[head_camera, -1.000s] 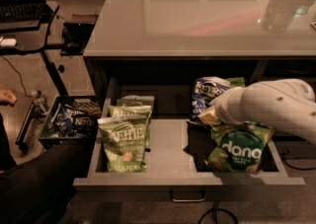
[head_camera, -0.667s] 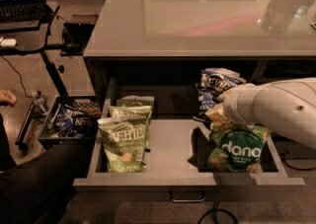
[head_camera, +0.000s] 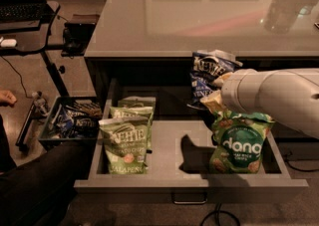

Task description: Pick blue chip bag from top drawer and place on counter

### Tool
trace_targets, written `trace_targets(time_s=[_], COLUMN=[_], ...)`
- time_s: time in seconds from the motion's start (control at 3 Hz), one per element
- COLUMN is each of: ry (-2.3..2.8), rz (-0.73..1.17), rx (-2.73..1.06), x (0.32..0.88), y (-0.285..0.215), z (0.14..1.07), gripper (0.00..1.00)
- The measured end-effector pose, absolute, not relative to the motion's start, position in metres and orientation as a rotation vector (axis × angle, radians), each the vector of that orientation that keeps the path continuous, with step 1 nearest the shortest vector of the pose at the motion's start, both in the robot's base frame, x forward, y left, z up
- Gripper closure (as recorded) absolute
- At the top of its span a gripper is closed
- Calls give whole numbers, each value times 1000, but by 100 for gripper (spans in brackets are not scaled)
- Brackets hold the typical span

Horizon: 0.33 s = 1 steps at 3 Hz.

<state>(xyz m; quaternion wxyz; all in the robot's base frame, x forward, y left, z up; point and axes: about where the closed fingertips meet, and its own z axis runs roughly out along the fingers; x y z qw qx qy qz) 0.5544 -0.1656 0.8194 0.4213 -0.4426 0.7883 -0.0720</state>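
Your stock at this moment:
- Gripper (head_camera: pixel 214 89): right rear of open top drawer (head_camera: pixel 189 187), just under counter (head_camera: pixel 199 16) edge; fingers clamped on blue chip bag (head_camera: pixel 207 70).
- Blue chip bag: you see it held clear of drawer floor, top level with counter edge.
- Green Dang bag (head_camera: pixel 238 143): upright, drawer right, under arm.
- Green Kettle bags (head_camera: pixel 124 143): upright, drawer left, one behind another.
- Crate (head_camera: pixel 47 138) of dark bags: on floor, left of drawer.
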Motion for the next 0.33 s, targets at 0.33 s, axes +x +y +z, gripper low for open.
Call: trace_targets(time_s=[0.33], ry=[1975], rz=[-181], rx=[-1109], x=[554], y=[-166], z=[819], gripper=[100])
